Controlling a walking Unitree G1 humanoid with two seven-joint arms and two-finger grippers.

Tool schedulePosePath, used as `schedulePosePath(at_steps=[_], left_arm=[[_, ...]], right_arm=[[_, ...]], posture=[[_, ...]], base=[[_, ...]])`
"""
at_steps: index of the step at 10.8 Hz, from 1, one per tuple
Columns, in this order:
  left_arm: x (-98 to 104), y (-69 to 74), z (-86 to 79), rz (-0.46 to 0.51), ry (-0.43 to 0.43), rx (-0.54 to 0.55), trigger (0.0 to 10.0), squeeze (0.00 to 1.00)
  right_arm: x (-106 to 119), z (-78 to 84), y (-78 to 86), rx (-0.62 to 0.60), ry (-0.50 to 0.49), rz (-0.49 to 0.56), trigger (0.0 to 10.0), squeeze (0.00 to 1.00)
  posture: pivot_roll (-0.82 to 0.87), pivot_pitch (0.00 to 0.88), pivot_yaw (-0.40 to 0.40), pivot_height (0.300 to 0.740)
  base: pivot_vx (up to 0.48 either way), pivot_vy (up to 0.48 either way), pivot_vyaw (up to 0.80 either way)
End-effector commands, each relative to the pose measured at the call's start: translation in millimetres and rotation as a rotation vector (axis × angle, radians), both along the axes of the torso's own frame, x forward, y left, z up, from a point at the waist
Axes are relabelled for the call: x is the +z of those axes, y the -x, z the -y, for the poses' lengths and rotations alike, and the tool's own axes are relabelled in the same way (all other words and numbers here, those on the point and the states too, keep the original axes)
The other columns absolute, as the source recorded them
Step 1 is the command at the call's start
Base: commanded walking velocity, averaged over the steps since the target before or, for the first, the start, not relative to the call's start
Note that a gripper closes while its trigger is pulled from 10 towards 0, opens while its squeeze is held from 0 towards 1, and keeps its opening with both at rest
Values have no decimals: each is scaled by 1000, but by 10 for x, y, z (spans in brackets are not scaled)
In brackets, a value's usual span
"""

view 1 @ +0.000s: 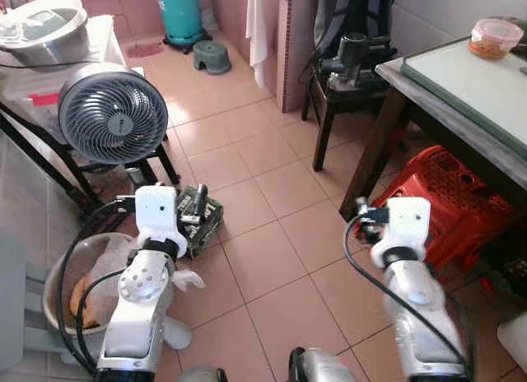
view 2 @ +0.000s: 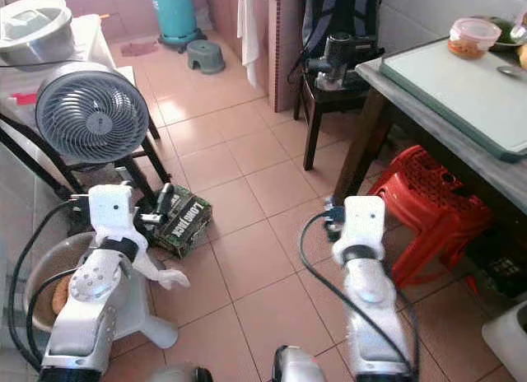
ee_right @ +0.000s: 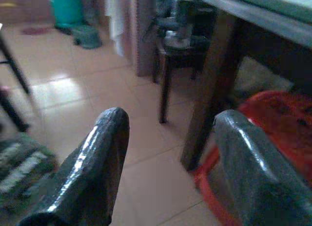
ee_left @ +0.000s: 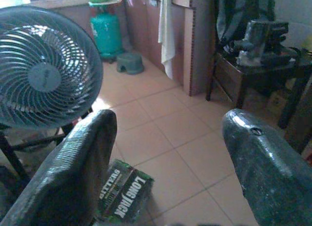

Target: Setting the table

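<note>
A grey table (view 1: pixel 461 110) stands at the right with a pale green board (view 1: pixel 478 77) on top. A lidded plastic container (view 1: pixel 494 36) of orange food sits at the table's far corner. Both arms are raised in front of me over the tiled floor. My left gripper (view 1: pixel 198 202) is open and empty above a green box (ee_left: pixel 122 194) on the floor. My right gripper (view 1: pixel 361 207) is open and empty too, and points towards the table leg (ee_right: pixel 204 104) and the red stool (view 1: pixel 449 193).
A round grey fan (view 1: pixel 111 114) stands on a black frame at the left, beside a white table holding a metal pot (view 1: pixel 45 32). A dark stool with a power tool (view 1: pixel 354 57) stands beside the table. A teal gas cylinder (view 1: pixel 179 13) stands far back. A basin (view 1: pixel 78 287) lies by my left arm.
</note>
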State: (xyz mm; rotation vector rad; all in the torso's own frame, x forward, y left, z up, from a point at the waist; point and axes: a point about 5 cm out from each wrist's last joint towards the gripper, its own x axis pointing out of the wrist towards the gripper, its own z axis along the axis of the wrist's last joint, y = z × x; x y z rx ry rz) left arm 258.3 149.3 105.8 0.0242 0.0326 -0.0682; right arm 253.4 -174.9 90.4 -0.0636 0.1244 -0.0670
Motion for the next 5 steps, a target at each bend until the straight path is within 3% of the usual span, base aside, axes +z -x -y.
schedulePosePath(at_steps=[1,4,5], left_arm=[[-22,61,-53,-4,-16,1,10000,0],[-105,174,-184,-43,-25,15,10000,0],[-105,167,-170,-46,-14,6,10000,0]], right_arm=[[59,0,51,33,28,29,10000,0],[33,67,210,13,59,34,10000,0],[22,73,198,-7,45,28,10000,0]], posture=[[-57,11,47,740],[-65,30,53,740],[-67,35,56,740]], base=[[0,0,0],[0,0,0],[0,0,-800]])
